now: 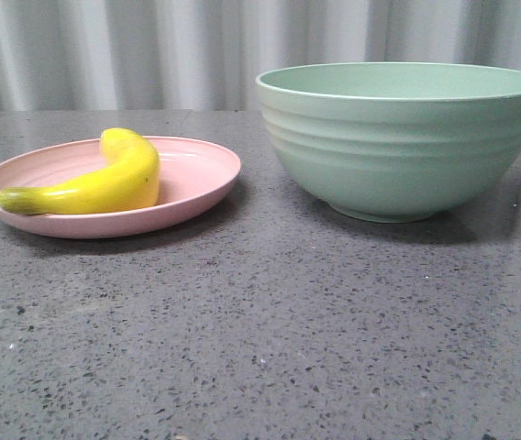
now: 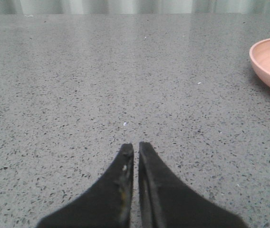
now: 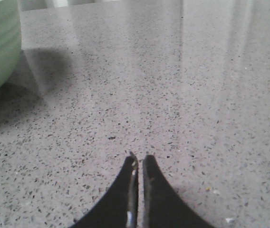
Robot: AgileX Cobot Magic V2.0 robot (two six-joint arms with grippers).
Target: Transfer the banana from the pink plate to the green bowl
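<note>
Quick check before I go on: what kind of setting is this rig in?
Probably a staged test bench, not a real kitchen: a speckled grey stone-look table, a plain pleated curtain behind, and only the banana, pink plate and green bowl laid out.

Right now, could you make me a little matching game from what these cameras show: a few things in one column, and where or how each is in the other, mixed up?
Things:
1. banana
2. pink plate
3. green bowl
4. left gripper

Places or states:
A. stands on the table's right side, nothing seen inside
B. shut, holding nothing, over bare table
C. lies on the plate
D. sits on the table's left side

Pairs: 1-C, 2-D, 3-A, 4-B
</note>
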